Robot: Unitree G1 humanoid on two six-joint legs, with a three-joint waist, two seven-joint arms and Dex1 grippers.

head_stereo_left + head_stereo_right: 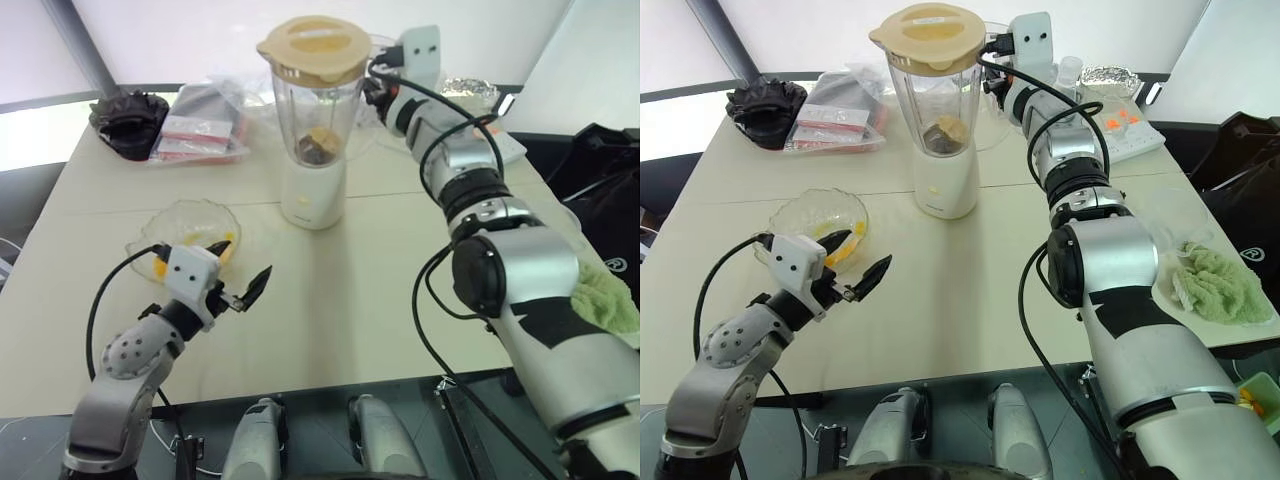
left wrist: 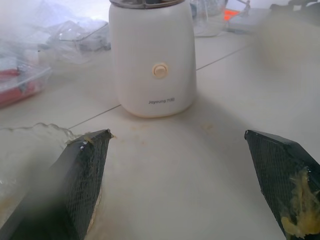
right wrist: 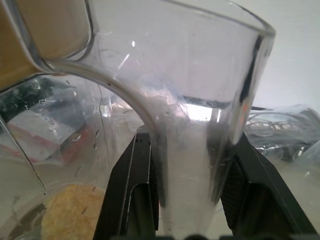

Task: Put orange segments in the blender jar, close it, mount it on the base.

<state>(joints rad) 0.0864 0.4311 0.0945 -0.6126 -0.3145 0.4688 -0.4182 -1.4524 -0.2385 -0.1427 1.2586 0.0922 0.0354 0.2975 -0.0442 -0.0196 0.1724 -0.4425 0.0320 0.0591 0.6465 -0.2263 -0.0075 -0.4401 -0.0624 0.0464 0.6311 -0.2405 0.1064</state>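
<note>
In the left eye view the blender jar stands upright on the base at the far middle of the tabletop, with the cream-yellow lid on its rim and orange segments lying at its bottom. The right gripper reaches in from the right at the jar's handle side, while the left gripper hangs near the left edge with its fingers spread and empty, just beside a shallow glass bowl that holds a few yellow pieces. The right eye view shows the same layout, the jar sitting straight over the base with no visible tilt. In the left wrist view the base fills the far middle, its round button facing the camera, and the two spread fingers carry smears of pulp. In the right wrist view the two black fingers pinch the clear jar handle between them. The step in hand appears to be seating the jar, so the robot does well to keep the jar vertical, press or twist gently until it sits firm, and only then loosen its hold, so the lid does not jolt loose and the base does not slide.
</note>
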